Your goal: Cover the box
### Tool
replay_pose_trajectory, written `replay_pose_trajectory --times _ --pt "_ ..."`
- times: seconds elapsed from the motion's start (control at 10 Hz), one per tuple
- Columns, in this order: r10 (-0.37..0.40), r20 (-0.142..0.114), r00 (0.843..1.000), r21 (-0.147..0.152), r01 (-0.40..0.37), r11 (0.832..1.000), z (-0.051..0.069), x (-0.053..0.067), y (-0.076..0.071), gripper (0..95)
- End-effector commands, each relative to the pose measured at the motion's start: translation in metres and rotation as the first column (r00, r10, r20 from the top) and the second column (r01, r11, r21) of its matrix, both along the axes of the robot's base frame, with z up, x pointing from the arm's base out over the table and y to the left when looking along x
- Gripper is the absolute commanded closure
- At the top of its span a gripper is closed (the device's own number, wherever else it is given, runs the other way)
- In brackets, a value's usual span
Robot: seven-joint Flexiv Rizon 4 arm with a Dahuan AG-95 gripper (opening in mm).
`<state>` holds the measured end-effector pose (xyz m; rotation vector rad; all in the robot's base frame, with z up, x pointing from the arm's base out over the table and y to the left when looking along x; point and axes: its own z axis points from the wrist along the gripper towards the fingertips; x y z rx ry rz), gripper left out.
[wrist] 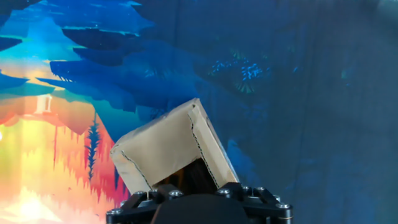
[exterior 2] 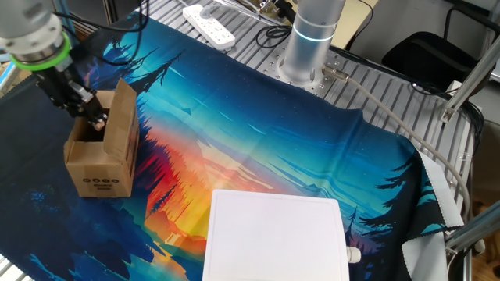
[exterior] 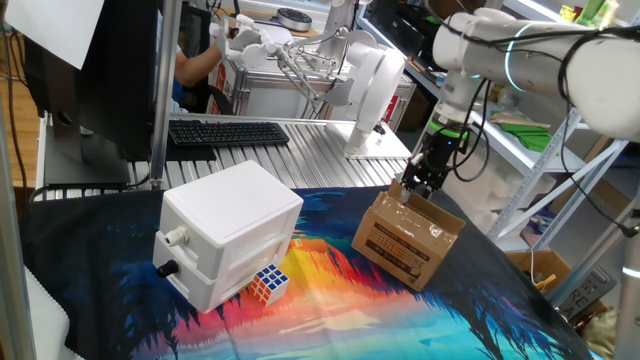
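The small brown cardboard box (exterior: 405, 240) stands on the colourful cloth, black print on one side, its top open. In the other fixed view the box (exterior 2: 98, 160) has one flap standing upright on its right side. My gripper (exterior: 418, 188) is down at the box's open top, right against the upright flap (exterior 2: 125, 109). In the other fixed view the gripper (exterior 2: 92, 119) hangs over the opening. The hand view shows folded flaps of the box (wrist: 168, 149) just beyond the black gripper housing (wrist: 199, 208). The fingertips show in the other fixed view at the box's open top, but their state is unclear.
A larger white plastic box with knobs (exterior: 230, 235) stands left of the carton, also in the other fixed view (exterior 2: 273, 238). A Rubik's cube (exterior: 268, 283) lies at its front. A keyboard (exterior: 228, 132) lies beyond the cloth, and a power strip across the table from it, near the arm's base (exterior 2: 308, 43).
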<state>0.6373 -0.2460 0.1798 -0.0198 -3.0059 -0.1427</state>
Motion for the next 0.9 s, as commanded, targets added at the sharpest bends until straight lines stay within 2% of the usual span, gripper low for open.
replay_pose_trajectory --times 0.1,0.3,0.5,0.9 --pt "-0.025 0.002 1.000 0.004 0.025 1.000 0.003 -0.005 0.001 38.0" --pt "-0.029 0.004 1.000 0.002 0.029 1.000 0.011 -0.008 -0.001 38.0" --pt "0.011 0.013 1.000 -0.004 -0.011 1.000 0.016 -0.010 -0.002 38.0" --pt "0.076 0.018 0.997 -0.007 -0.076 0.997 0.014 -0.011 -0.002 38.0"
